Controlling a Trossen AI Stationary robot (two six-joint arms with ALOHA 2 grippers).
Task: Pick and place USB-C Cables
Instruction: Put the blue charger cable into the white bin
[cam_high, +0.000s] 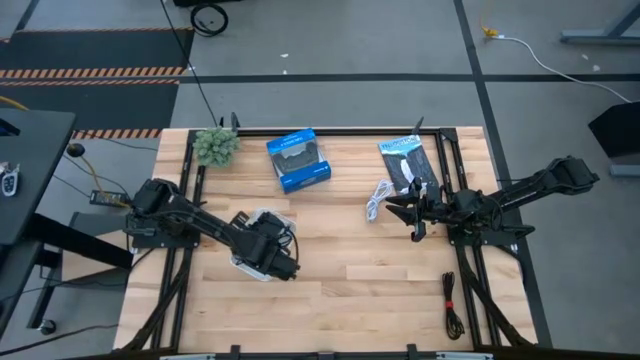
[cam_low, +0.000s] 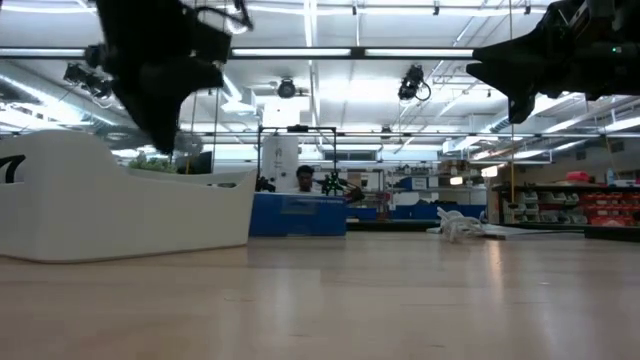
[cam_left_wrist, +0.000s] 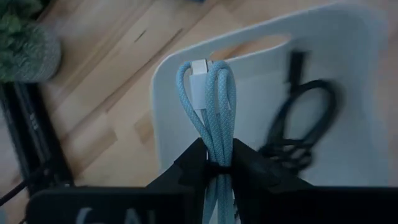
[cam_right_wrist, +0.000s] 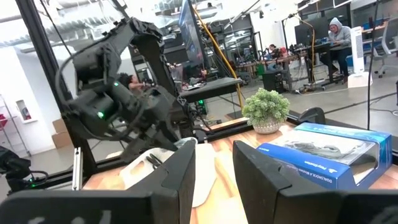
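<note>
My left gripper (cam_left_wrist: 217, 154) hovers over a white bin (cam_high: 256, 222) at the table's left middle, shut on a short grey-blue cable bundle (cam_left_wrist: 214, 93). A black cable (cam_left_wrist: 305, 124) lies inside the bin. My right gripper (cam_right_wrist: 214, 171) is open and raised in the air at the table's right, beside a white cable (cam_high: 379, 200) lying loose on the wood. A black cable with a red tie (cam_high: 452, 305) lies near the right near corner. In the low view the bin (cam_low: 120, 205) stands under the left arm (cam_low: 160, 70). My left gripper pinches the grey-blue bundle between its two fingers (cam_left_wrist: 189, 163), across several strands at once (cam_left_wrist: 217, 140). The looped end with its white plug (cam_left_wrist: 200, 67) sticks out past the fingertips. The bundle is lifted clear above the bin's floor (cam_left_wrist: 261, 81).
A blue box (cam_high: 298, 160) and a flat black packet with white print (cam_high: 408, 160) lie near the far edge, and a small potted plant (cam_high: 215, 145) stands at the far left corner. Bare wood shows in the table's middle and along its near side. People sit in the room beyond.
</note>
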